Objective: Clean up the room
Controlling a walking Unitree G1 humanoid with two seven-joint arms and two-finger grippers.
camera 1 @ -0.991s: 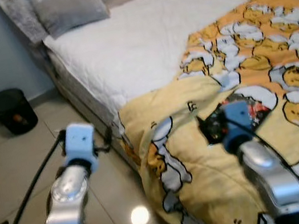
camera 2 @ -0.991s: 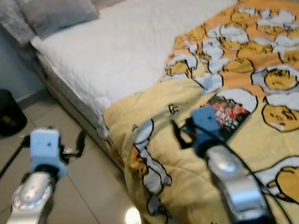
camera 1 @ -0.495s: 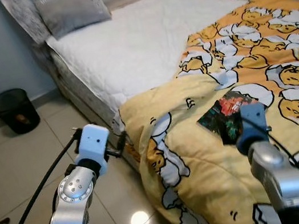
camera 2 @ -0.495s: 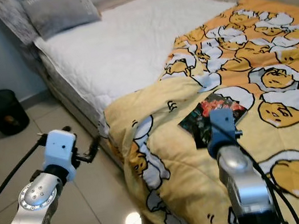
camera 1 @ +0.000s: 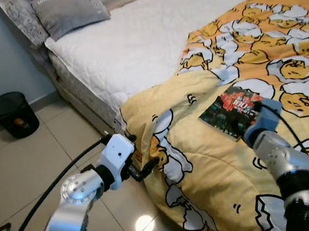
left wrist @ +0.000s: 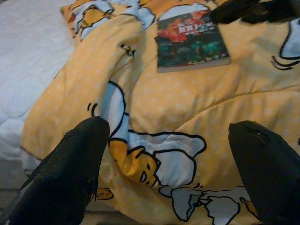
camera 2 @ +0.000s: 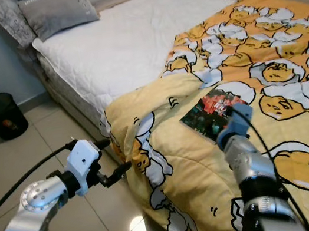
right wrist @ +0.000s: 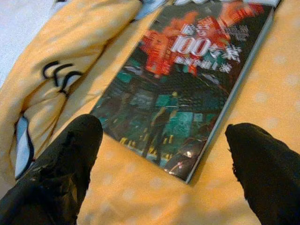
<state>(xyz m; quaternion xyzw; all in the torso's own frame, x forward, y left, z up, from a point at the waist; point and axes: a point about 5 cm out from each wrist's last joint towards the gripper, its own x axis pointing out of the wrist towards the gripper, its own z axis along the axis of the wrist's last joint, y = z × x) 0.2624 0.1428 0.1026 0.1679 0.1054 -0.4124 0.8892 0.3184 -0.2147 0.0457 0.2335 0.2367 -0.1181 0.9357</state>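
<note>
The book (camera 1: 237, 110) lies flat on the yellow duvet (camera 1: 211, 165), near the rumpled fold at the edge of the bed (camera 1: 130, 48). It is a thin paperback with a glossy cover — dark green below, red above, with "100" in pale letters. I judge it light and fairly stiff, but slick on the face and sunk a little into soft bedding, so a straight pinch from above may slide off or catch cloth. The better hold looks to be across one long edge, with one finger worked under the cover where the duvet gives, and the other pressing on top.

The right pincer (right wrist: 164, 154) hovers just short of the book's near corner, its fingers (right wrist: 70, 164) spread wide to either side of the cover and holding nothing. The left pincer (left wrist: 168, 173) is out beside the bed over the floor (camera 1: 31, 161), aimed at the hanging side of the duvet — also wide apart and empty.

A black bin (camera 1: 12, 114) stands by the wall, well apart from the bed
</note>
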